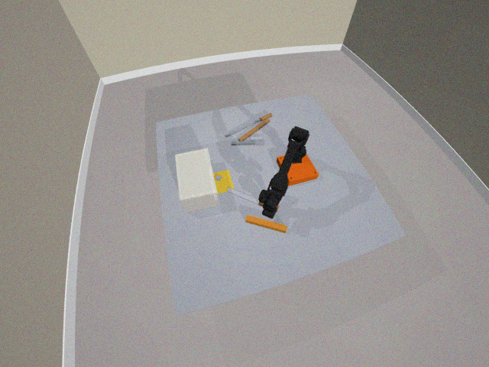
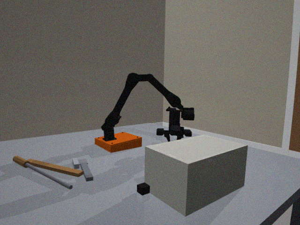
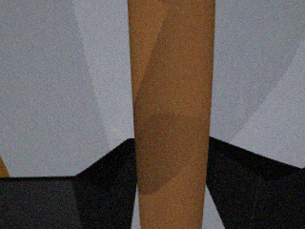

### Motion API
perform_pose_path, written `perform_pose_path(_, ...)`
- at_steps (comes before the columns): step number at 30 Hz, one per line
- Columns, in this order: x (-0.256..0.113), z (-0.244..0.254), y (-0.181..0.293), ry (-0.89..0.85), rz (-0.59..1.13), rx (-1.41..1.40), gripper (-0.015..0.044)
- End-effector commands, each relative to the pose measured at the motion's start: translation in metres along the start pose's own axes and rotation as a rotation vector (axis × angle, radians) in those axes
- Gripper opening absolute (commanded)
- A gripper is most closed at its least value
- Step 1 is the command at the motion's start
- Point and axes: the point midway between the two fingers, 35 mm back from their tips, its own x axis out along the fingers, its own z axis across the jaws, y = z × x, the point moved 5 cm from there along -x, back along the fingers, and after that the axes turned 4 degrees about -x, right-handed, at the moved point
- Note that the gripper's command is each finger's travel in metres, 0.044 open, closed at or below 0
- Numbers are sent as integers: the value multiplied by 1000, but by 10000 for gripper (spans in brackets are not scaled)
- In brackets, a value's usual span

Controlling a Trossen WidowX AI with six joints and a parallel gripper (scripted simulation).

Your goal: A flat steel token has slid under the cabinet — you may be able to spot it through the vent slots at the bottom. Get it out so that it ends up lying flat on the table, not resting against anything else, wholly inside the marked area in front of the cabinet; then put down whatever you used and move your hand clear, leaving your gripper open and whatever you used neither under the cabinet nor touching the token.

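The pale cabinet (image 1: 195, 173) (image 2: 167, 174) stands on the table. In the top view, the yellow marked area (image 1: 226, 184) lies along its front. A small grey token (image 1: 218, 178) lies on the yellow, near the cabinet, with a small gap to its front as far as I can tell. My gripper (image 2: 173, 139) (image 3: 167, 145) is shut on the wooden handle (image 3: 172, 95) (image 1: 261, 204) of a thin metal tool. Its rod (image 1: 244, 196) points toward the cabinet, and its tip is at the marked area's near edge, apart from the token. Whether the tip touches the table I cannot tell.
An orange-brown bar (image 1: 266, 223) lies beside the gripper. Farther off lie a wooden-handled rod (image 1: 242, 128) (image 2: 48, 175), a wooden stick (image 1: 254, 130) (image 2: 55, 167) and a grey angled piece (image 2: 86, 170). A black cube (image 2: 143, 189) is by the cabinet. The arm stands on an orange base (image 1: 302, 171) (image 2: 125, 141).
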Motion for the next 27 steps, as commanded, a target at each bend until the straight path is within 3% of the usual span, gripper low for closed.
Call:
perform_pose_path(1,-3,3,-3,-11,0,-2,0)
perform_pose_path(27,-3,1,-40,-11,-3,-1,0)
